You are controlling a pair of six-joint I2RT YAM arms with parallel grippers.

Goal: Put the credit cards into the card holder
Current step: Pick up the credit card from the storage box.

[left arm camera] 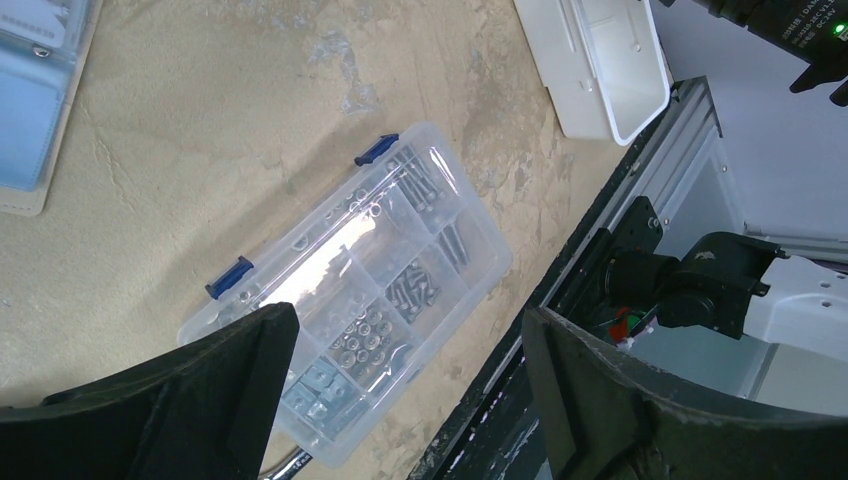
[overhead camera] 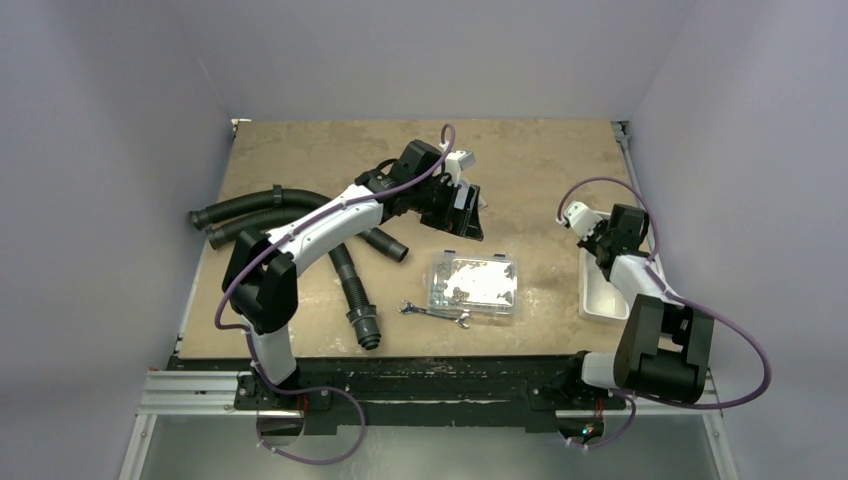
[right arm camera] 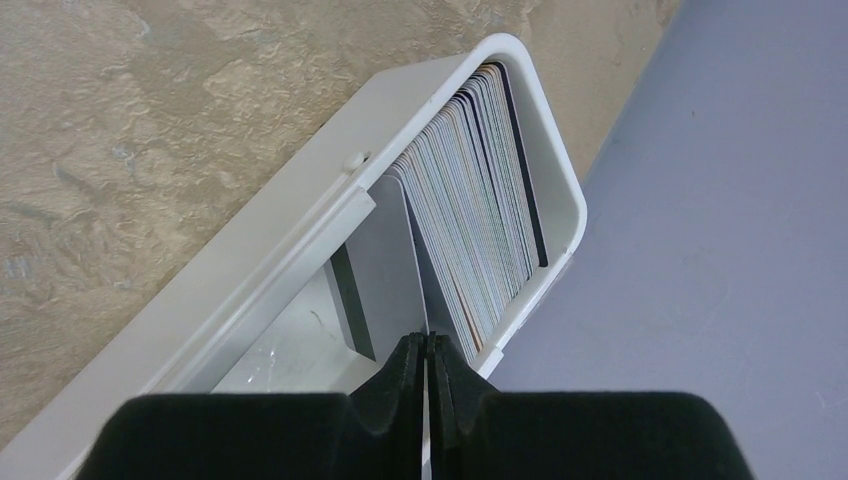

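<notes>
Credit cards (right arm camera: 480, 200): a dense stack standing on edge, packed against the rounded end of the white tray (right arm camera: 300, 205), upper centre of the right wrist view; most are pale, with one dark card at the outer end of the stack. Grey card (right arm camera: 392, 255): a single card leaning apart from the stack on its left, with a dark strip beside its lower left edge. Right gripper (right arm camera: 427, 345): bottom centre of the same view, fingers pressed together to a hairline, apparently pinching the lower corner of the grey card; in the overhead view it sits over the far end of the tray (overhead camera: 598, 298), at the right edge of the table (overhead camera: 300, 150). Card holder (left arm camera: 30, 110): lying flat on the table in the upper left corner of the left wrist view, cut off by the frame edge; light-blue panels with a tan border. Whether it holds any card cannot be told. Left gripper (left arm camera: 408, 320): spread wide with nothing between its fingers, hanging above the table; upper centre of the overhead view (overhead camera: 455, 212). Clear plastic box (left arm camera: 350, 290): lid closed with two blue latches, compartments of small metal hardware; centre of the overhead view (overhead camera: 472, 285), well apart from the card holder and the tray. Wrench (overhead camera: 432, 313): flat on the table, just beside the box's lower left edge. Black hoses (overhead camera: 270, 205): several ribbed lengths, left half of the overhead view, partly under the left arm.
</notes>
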